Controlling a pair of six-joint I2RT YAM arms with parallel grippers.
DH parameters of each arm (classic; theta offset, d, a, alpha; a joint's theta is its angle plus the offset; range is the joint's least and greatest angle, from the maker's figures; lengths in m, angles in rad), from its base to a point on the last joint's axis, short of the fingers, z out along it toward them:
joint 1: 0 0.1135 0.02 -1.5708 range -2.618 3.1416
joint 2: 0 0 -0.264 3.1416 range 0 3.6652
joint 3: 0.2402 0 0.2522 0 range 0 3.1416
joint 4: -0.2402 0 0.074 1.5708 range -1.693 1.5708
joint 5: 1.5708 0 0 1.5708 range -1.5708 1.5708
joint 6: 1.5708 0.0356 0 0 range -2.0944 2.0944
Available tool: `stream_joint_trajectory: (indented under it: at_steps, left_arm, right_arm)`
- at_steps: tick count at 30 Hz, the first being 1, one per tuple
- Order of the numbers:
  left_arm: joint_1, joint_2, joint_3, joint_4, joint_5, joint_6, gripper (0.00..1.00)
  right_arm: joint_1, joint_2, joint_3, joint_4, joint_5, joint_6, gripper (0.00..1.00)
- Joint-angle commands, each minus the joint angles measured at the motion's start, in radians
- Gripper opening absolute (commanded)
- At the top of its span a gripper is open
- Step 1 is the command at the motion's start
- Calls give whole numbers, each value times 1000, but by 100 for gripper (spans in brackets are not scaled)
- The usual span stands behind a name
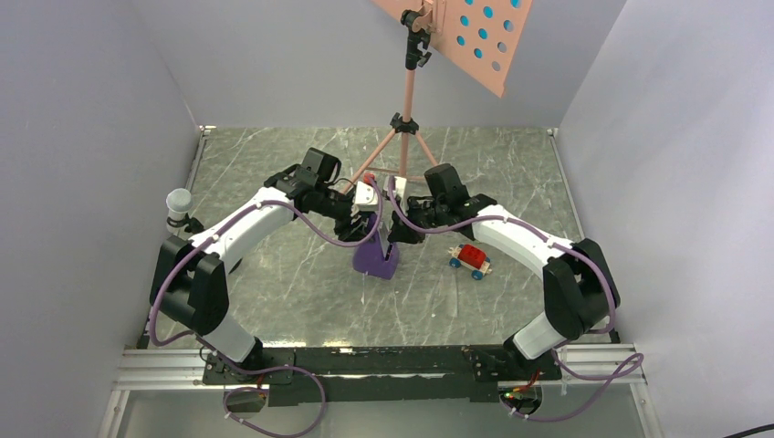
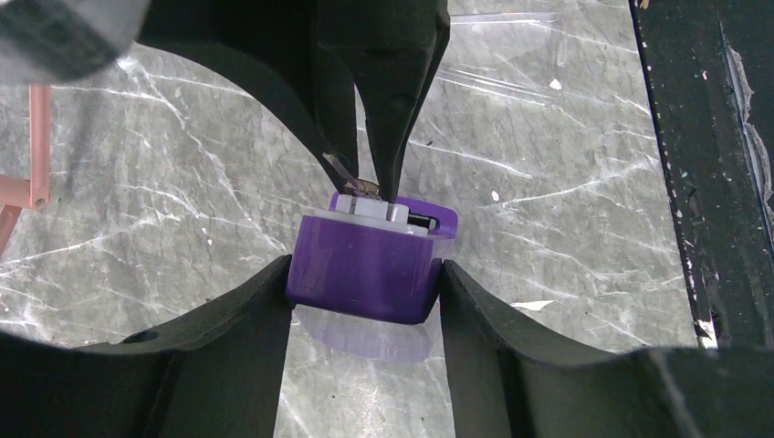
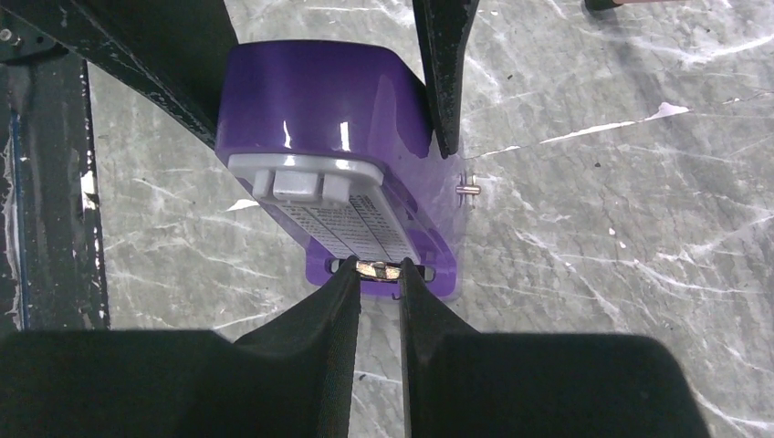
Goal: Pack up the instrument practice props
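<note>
Our left gripper (image 2: 365, 278) clamps the purple metronome (image 3: 319, 100) by its sides. The right gripper (image 3: 379, 274) pinches a brass piece (image 3: 381, 269) on its white scaled face. It sits mid-desk (image 1: 301, 292), face toward the right arm — upright.

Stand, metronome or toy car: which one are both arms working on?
The purple metronome: the left gripper clasps its sides, and the right gripper pinches its front. The pink music stand and the red toy car sit untouched.
</note>
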Motion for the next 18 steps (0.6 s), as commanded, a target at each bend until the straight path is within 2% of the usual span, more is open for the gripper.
stream_joint_trajectory:
  at_steps: [1,8,18]
  left_arm:
    - [-25,39,2,-46,-62,57,1]
    - [-37,27,-11,-23,-78,73,1]
    - [-41,14,-36,18,-79,64,1]
  right_arm:
    - [12,2,67,11,-55,-47,10]
    - [22,12,81,2,-84,-55,10]
    - [20,36,89,62,-103,53,10]
